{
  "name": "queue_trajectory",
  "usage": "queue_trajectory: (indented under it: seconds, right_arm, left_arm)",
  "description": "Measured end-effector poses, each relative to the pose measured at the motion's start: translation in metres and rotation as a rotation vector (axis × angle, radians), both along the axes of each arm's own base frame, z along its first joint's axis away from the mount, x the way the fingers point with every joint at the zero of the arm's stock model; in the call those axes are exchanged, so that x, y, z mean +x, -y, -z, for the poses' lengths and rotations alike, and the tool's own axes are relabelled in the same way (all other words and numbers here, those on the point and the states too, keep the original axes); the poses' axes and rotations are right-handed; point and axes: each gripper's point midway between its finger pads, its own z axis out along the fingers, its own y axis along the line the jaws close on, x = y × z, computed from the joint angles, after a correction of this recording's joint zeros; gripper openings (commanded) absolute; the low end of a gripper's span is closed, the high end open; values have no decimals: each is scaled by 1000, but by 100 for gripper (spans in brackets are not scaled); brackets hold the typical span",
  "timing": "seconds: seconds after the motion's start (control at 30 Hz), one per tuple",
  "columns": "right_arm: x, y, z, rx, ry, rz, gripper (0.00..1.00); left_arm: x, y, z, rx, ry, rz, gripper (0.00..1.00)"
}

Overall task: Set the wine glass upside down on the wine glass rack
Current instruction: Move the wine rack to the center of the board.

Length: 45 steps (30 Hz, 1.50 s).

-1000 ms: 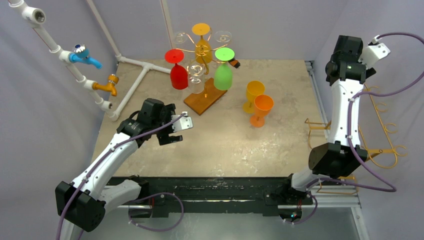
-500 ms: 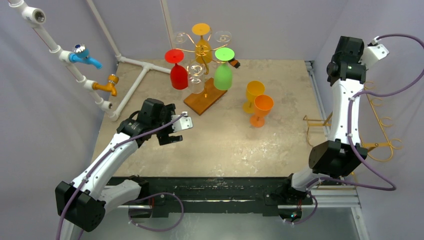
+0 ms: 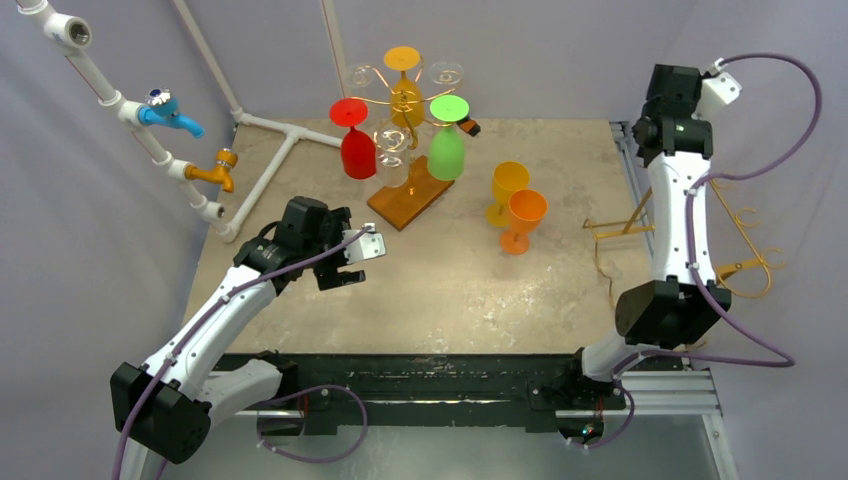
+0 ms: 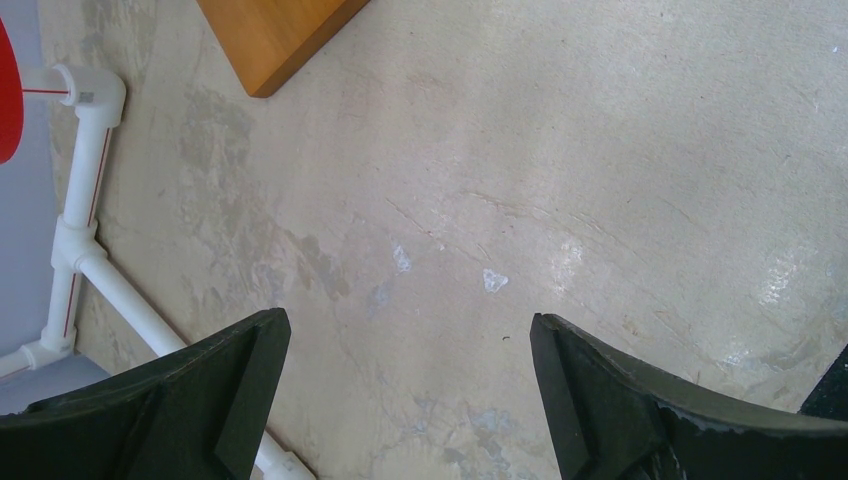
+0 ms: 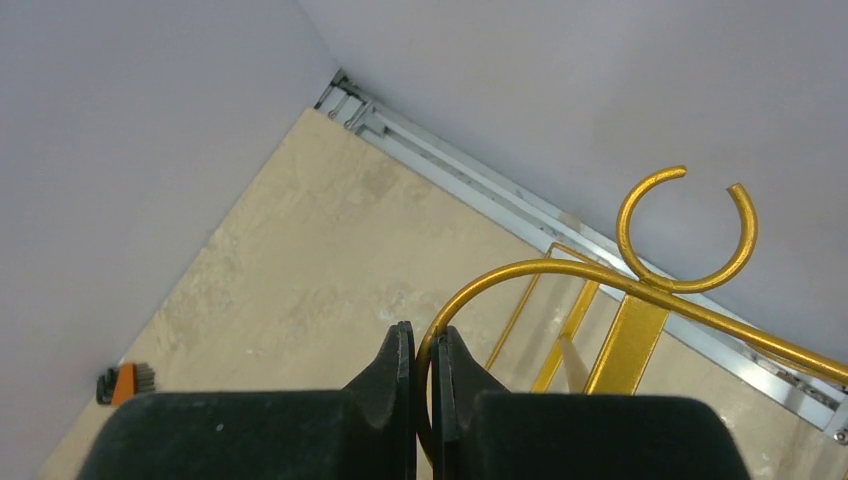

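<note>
While the right gripper (image 5: 422, 345) is clenching a curved wire of the gold rack (image 5: 640, 285), with its jaws closed almost flat on that thin rod, the two loose glasses are waiting well apart from it. The rack is hanging tilted off the right edge of the table (image 3: 450, 290), partly behind the arm. The orange glass (image 3: 523, 218) and the yellow glass (image 3: 508, 188) are standing upright and just beside each other near mid-table, bowls up and stems vertical. They are sitting left of the held rack and right of the left gripper (image 4: 405, 330).

That gripper is hovering low over bare table with its jaws spread wide, holding and touching nothing. It is probably the arm better placed for a glass, being free and low. Either glass is needing a full flip before hanging. At the back, a stand (image 3: 405, 100) is already carrying inverted glasses.
</note>
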Motion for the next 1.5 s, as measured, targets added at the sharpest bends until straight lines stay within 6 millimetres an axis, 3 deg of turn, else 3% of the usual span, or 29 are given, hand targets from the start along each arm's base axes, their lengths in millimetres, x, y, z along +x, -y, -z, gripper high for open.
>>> queue_trajectory:
  seconds: [0.27, 0.57, 0.73, 0.87, 1.1, 1.3, 1.4, 1.5]
  right_arm:
    - [53, -77, -1, -11, -4, -196, 0]
    - [70, -96, -2, -13, 0, -273, 0]
    - [113, -117, -3, -8, 4, -404, 0]
    - [144, -147, -5, -22, 37, -544, 0]
    - [147, -198, -5, -23, 44, -723, 0]
    - [150, -224, -5, 0, 58, -826, 1]
    - [152, -234, -6, 2, 65, -870, 18]
    - [150, -241, -6, 0, 64, -911, 52]
  left_arm:
    - [-3, -3, 2, 6, 4, -1, 100]
    - [-6, -6, 6, 18, 3, -5, 100]
    - [-6, -6, 6, 20, 4, -7, 100]
    - [-6, -7, 6, 23, 4, -9, 100]
    - [-6, -7, 8, 25, 0, -10, 100]
    - [-6, -8, 14, 30, -13, -13, 100]
    - [-6, -8, 14, 31, -15, -14, 100]
    - [-6, -8, 15, 32, -17, -15, 100]
